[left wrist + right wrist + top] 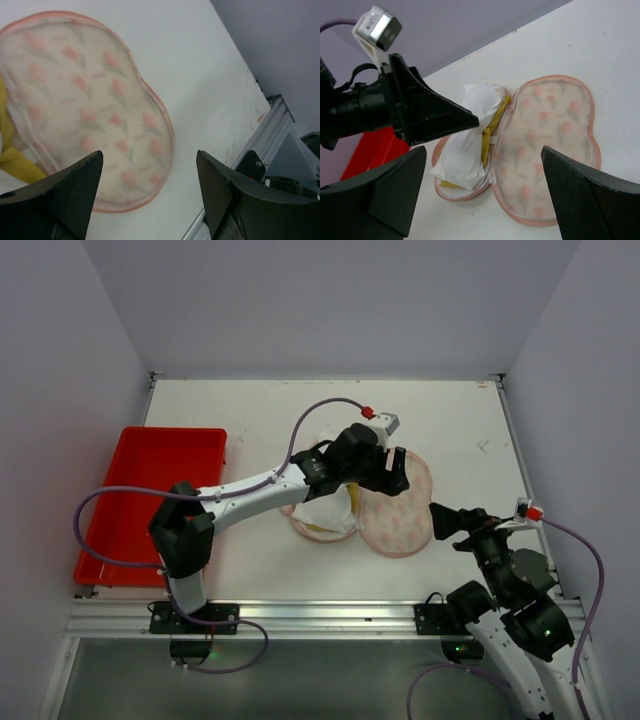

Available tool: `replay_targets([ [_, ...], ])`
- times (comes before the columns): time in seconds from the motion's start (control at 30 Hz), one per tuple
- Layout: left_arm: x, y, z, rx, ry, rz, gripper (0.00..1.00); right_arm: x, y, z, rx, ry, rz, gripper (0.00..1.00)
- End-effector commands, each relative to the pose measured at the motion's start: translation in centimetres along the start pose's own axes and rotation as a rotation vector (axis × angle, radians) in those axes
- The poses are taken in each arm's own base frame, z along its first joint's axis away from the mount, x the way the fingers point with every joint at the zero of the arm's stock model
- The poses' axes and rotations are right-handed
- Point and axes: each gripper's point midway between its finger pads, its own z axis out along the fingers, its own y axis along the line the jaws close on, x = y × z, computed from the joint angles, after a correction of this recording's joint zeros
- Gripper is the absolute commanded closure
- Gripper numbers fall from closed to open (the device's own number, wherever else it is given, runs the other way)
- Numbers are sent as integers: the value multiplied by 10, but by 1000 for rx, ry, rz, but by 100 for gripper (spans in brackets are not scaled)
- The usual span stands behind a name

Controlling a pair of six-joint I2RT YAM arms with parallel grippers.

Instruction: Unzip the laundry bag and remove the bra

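From above: one laundry bag (398,512) lies open mid-counter, one bra (352,502) showing at the edge of one white cloth (325,512) in its left half; one red tray (150,455) sits at the left edge. Left wrist: left gripper (150,155) hovers over the bag, fingers apart. Right wrist: right gripper (484,150) likewise spread. A pinch could catch the cloth instead, dragging the bag.

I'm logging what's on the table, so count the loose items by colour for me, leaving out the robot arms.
Pink: 1, the laundry bag, lying open
Yellow: 1, the bra, inside the open bag
White: 1, the white cloth, on the bra
Red: 1, the red tray
Total: 4
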Motion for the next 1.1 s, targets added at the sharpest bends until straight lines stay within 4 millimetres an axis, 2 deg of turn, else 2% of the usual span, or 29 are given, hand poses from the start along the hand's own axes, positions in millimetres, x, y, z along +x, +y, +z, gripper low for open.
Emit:
replay_targets([
  [0.0, -46, 21, -38, -179, -139, 52, 20, -5, -10, -2, 52, -37, 30, 1],
  [0.13, -42, 80, -53, -420, -153, 43, 19, 8, -9, 8, 69, 34, 15, 1],
  [0.27, -27, 142, -55, -535, -104, -36, 20, 26, -7, 19, 70, 124, -10, 1],
  [0.37, -15, 169, -49, -592, -59, -38, 20, 40, -4, 27, 56, 179, -20, 1],
  [0.53, -4, 183, -34, -601, 0, -32, 22, 57, -3, 36, 41, 233, -25, 1],
  [0.8, 20, 193, -13, -587, 71, -37, 25, 66, -2, 40, 16, 242, -19, 1],
  [0.93, 35, 203, -6, -612, 113, -37, 31, 72, -2, 41, -1, 250, -15, 1],
  [1.0, 37, 202, -4, -604, 126, -38, 45, 74, -3, 42, 2, 253, -15, 1],
  [1.03, 35, 201, -5, -600, 120, -39, 62, 75, -4, 42, 2, 257, -18, 1],
  [1.07, 31, 199, -6, -595, 110, -40, 71, 76, -4, 42, 0, 260, -18, 1],
])
